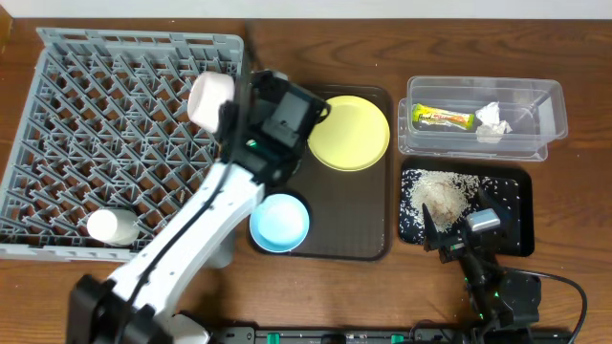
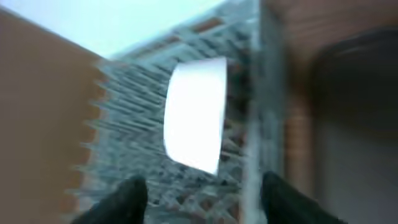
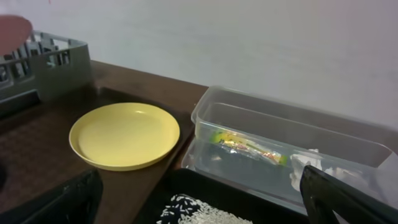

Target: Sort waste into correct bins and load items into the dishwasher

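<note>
A white bowl [image 1: 210, 98] stands on its side at the right edge of the grey dish rack [image 1: 96, 124]. My left gripper [image 1: 231, 113] is open just beside it. In the blurred left wrist view the bowl [image 2: 194, 115] sits just beyond the spread fingers [image 2: 202, 186], over the rack [image 2: 137, 124]. A small white cup [image 1: 110, 226] lies in the rack's front. The yellow plate [image 1: 349, 132] and light blue bowl [image 1: 279, 222] sit on the brown tray [image 1: 373, 210]. My right gripper [image 1: 447, 239] is open and empty over the black tray [image 1: 516, 205] holding rice [image 1: 442, 191].
The clear tub [image 1: 535, 105] at the back right holds the snack wrapper [image 1: 443, 118] and white tissue [image 1: 491, 119]. The right wrist view shows the plate [image 3: 124, 134], tub [image 3: 261, 106], wrapper [image 3: 249, 144], tissue [image 3: 314, 163], rice [image 3: 199, 214] and open fingers [image 3: 199, 186].
</note>
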Controlling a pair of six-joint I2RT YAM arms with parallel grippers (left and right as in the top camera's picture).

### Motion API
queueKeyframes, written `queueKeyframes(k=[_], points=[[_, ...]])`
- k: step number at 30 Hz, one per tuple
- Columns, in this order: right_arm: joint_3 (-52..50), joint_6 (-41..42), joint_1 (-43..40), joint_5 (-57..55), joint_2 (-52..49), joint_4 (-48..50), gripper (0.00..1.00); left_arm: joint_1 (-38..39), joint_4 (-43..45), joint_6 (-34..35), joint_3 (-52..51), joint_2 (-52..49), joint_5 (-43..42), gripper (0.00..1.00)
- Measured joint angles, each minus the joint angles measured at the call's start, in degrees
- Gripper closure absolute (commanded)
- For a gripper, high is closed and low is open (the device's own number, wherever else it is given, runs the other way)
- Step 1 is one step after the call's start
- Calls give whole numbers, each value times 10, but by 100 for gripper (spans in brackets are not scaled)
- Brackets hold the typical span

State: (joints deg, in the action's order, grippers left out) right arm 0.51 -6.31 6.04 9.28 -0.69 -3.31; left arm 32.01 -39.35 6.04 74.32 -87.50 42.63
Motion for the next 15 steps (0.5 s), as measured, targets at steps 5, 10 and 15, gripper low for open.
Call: queueKeyframes(k=[5, 10, 15], points=[[0, 0, 0, 0, 0, 0, 1, -22, -14, 46, 0, 8, -69, 42], [0, 0, 0, 0, 0, 0, 1, -30, -18, 63, 0, 6, -94, 42], [0, 0, 0, 0, 0, 0, 1, -38, -18, 67, 0, 6, -106, 39]])
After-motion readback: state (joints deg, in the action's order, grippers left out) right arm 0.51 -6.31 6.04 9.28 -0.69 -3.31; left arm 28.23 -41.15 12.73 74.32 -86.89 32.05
